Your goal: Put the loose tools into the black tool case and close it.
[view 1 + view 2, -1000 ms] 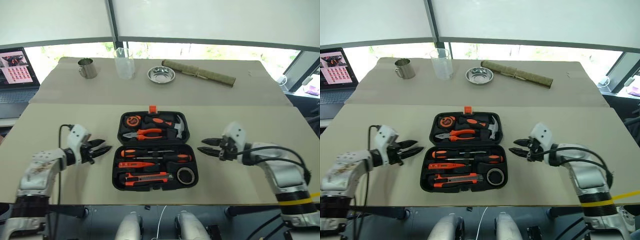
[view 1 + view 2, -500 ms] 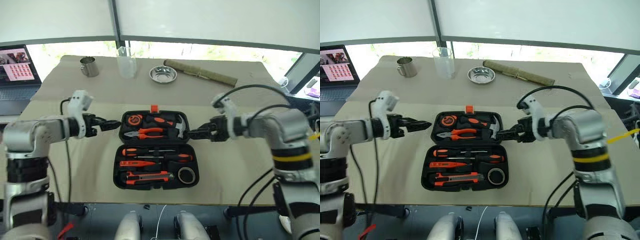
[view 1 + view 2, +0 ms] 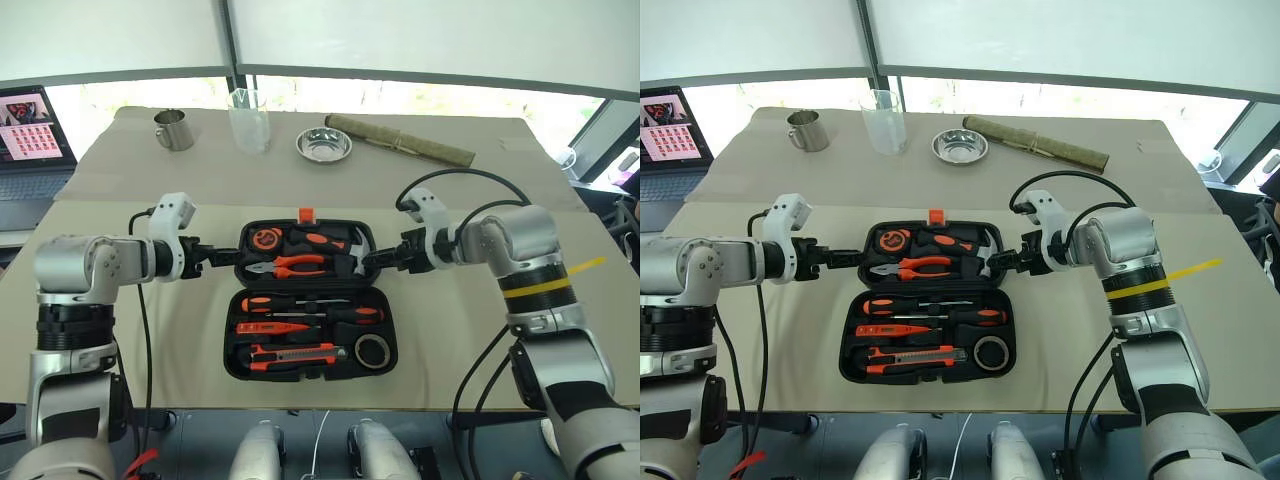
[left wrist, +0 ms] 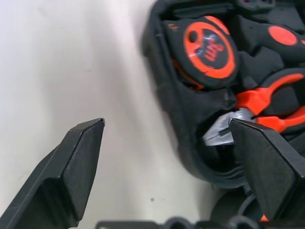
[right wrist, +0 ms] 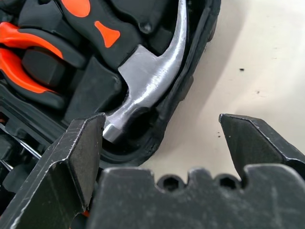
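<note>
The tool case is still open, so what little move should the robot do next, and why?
Probably close both sets of fingers on the far half of the tool case. The screwdrivers, knife and tape roll already sit in the near half, and the open left gripper and right gripper each straddle a side rim of the far half.
</note>
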Controlling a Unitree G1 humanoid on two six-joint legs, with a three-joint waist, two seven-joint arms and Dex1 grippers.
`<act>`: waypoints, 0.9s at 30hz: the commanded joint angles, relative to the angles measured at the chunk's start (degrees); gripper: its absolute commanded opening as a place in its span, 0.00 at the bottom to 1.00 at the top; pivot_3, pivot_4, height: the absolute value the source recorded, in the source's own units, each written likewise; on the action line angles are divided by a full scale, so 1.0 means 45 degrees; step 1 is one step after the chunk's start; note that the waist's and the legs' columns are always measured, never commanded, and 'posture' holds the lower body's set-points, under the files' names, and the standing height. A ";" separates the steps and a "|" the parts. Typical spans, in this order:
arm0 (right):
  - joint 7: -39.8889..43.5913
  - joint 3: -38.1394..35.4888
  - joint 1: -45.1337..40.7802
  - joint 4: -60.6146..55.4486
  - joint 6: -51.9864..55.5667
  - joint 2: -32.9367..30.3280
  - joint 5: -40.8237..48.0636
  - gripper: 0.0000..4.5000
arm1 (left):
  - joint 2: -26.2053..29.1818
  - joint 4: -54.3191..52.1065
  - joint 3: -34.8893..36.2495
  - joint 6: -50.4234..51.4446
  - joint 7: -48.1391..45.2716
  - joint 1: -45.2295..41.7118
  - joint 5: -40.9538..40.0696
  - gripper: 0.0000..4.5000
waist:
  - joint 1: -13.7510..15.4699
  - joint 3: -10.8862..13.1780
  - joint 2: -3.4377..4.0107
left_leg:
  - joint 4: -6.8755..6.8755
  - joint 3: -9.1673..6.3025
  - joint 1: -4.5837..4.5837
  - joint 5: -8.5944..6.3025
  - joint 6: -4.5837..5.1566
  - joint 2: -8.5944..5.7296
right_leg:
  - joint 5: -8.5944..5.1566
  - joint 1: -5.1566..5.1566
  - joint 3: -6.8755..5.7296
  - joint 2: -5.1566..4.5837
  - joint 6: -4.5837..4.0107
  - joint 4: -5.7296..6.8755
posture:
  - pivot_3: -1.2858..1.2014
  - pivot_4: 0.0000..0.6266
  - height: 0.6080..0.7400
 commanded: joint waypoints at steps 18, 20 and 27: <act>-0.0641 0.0132 -0.0137 0.0890 -0.0008 0.0247 -0.0747 0.00 | -0.0636 0.0138 -0.0237 0.0150 0.0240 0.0012 -0.0134 0.29 | 0.0068 -0.0001 -0.0001 | 0.0014 -0.0009 0.0006 0.0003 -0.0005 -0.0013 | 0.0003 0.0023 -0.0012 -0.0014 0.0005 0.0005 | 0.52 0.24 1.00; -0.0708 0.0039 -0.0141 0.0964 0.0041 0.0326 -0.0720 0.00 | -0.0902 0.0276 -0.0093 0.0177 0.0292 0.0123 -0.0221 0.12 | 0.0051 -0.0001 -0.0001 | 0.0012 -0.0006 0.0054 0.0003 -0.0006 -0.0012 | 0.0003 0.0065 -0.0010 -0.0013 0.0004 0.0004 | 0.52 0.24 1.00; -0.0471 -0.0792 0.0286 -0.0073 -0.0498 0.0571 -0.0074 0.00 | -0.1677 0.0502 0.0915 -0.1088 0.0497 0.0829 -0.0308 0.02 | 0.0082 -0.0002 0.0000 | 0.0007 -0.0016 0.0145 0.0003 -0.0006 -0.0014 | 0.0003 0.0165 -0.0016 -0.0014 0.0005 -0.0002 | 0.52 0.24 1.00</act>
